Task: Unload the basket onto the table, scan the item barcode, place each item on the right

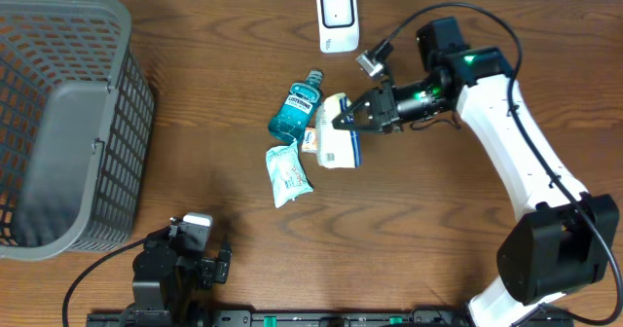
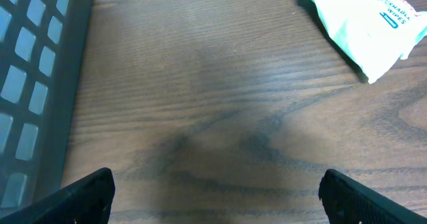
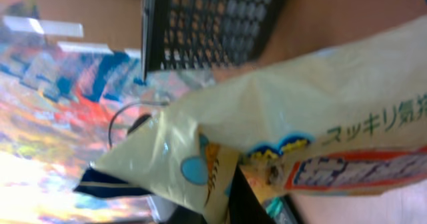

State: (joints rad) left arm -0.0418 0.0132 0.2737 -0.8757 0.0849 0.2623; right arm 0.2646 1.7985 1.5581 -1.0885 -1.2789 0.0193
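2 arms share the wooden table (image 1: 195, 35). At its far left edge we see a grey mesh basket (image 1: 68, 123), with its walls and plain grey floor showing. Bare wood lies between it and the goods at centre. The left gripper (image 1: 193, 244) sits by the near edge, jaws spread wide and holding nothing. Its wrist view shows both fingers (image 2: 87, 194) over bare wood, the basket wall at left and a corner of the wipes pack (image 2: 363, 27) at top right. Mid-table in the overhead view, the wipes pack lies just below a teal mouthwash bottle (image 1: 295, 106). Just right of the bottle, the right gripper (image 1: 343, 116) is clenched on a cream packet (image 1: 336, 137), well apart from the white scanner (image 1: 337, 18) at the far edge. Only the right wrist view shows the packet's Japanese print. We cannot tell whether the packet touches the table.
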